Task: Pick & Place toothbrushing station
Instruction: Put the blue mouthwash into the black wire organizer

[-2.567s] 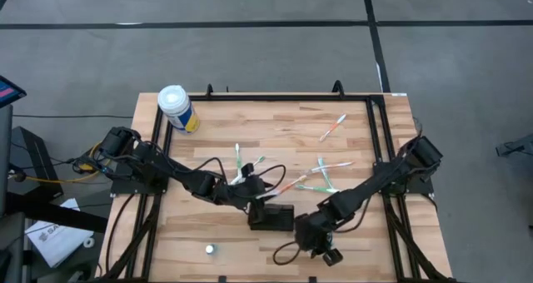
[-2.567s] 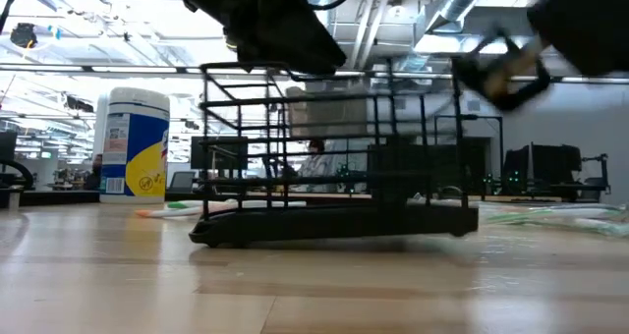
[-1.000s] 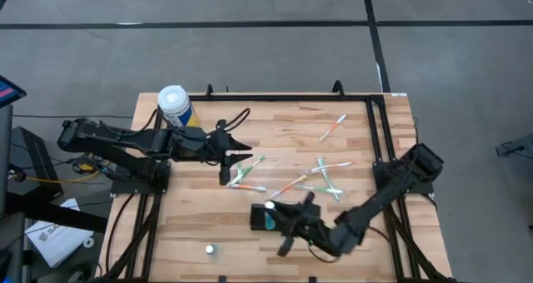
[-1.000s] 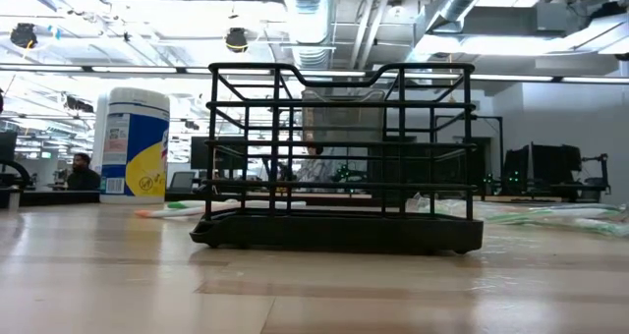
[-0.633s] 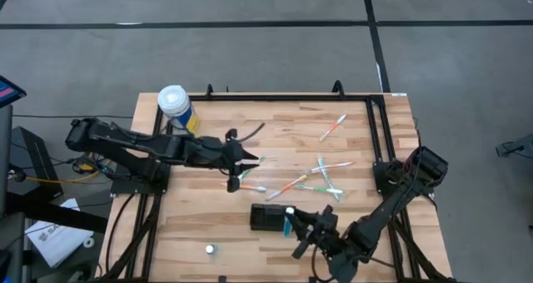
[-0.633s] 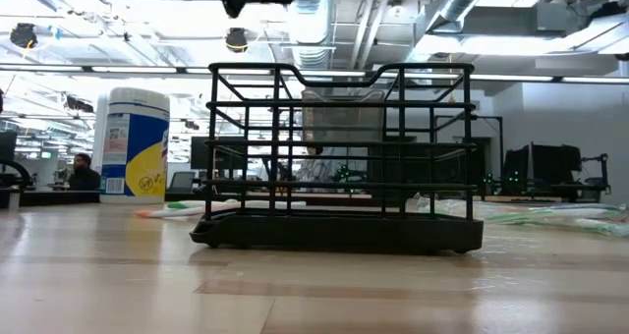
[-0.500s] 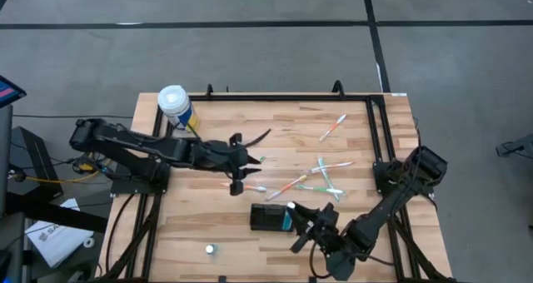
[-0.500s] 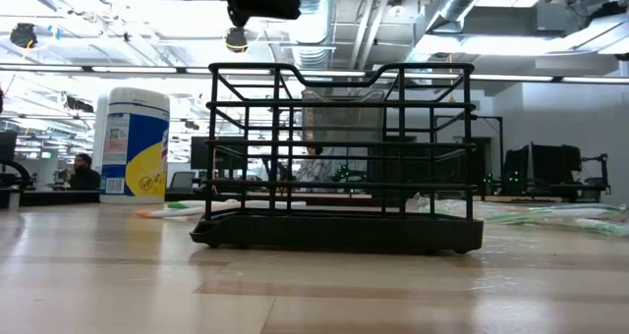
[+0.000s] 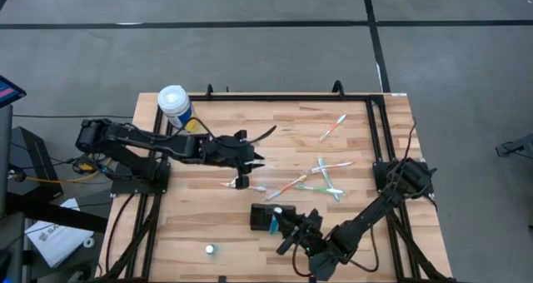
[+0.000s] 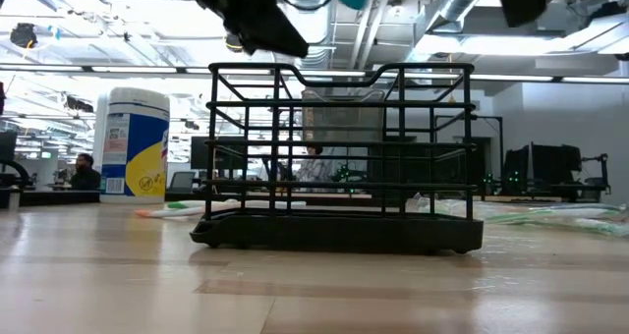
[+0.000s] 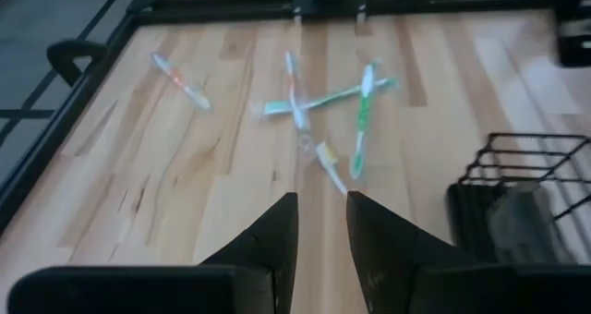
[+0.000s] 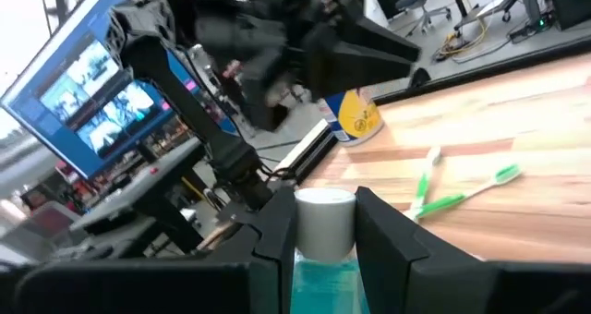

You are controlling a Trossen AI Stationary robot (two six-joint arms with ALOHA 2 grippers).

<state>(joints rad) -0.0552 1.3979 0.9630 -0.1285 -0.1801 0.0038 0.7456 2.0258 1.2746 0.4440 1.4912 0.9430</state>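
The black holder (image 9: 266, 217) stands at about 6 o'clock of the table's (image 9: 358, 141) centre, its wire frame now turned square in the low view. What changed: the right gripper (image 9: 277, 220), fingers clamped on a teal tube (image 12: 323, 249) with a white cap, has swung back in from 5 o'clock and now hangs at the holder's right end, likely ready to drop it in. The left gripper (image 9: 247, 159), fingers parted and empty, has risen and drawn back from the scattered toothbrushes (image 9: 321, 176) near centre.

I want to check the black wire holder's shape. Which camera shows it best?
The low view: the toothbrushing station fills the frame side-on, with bars and base clear. The high view shows only its small dark top. The left wrist view catches one corner; the right wrist view shows none.
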